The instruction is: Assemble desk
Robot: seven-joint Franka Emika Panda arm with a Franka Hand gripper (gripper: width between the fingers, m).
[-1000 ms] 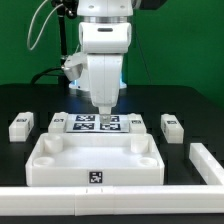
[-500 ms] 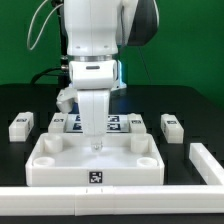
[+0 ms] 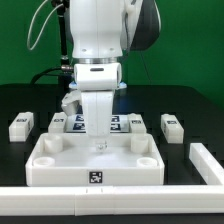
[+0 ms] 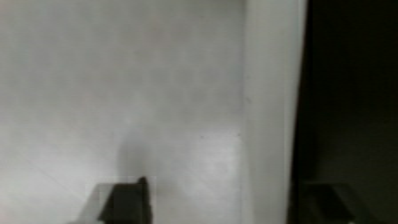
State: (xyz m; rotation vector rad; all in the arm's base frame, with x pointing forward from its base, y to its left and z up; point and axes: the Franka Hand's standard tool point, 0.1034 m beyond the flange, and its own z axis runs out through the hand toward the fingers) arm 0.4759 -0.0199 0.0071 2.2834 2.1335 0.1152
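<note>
End effector (image 3: 98, 146) straddles the tabletop (image 3: 60, 168) rim nearest the marker board (image 3: 134, 124), can't tell if it's clamped. Looks like stiff, light plastic, so grab there.

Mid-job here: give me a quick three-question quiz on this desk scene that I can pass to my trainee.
1. True or false: the tool is low over the tabletop, near its far wall.
2. In the exterior view, how many loose legs stand on the table beyond the tabletop? A) two B) four C) six
3. Short answer: how many legs are fitted in the tabletop's corner sockets?

Key: 1 true; 2 B; 3 zero, since every socket in view looks empty.
</note>
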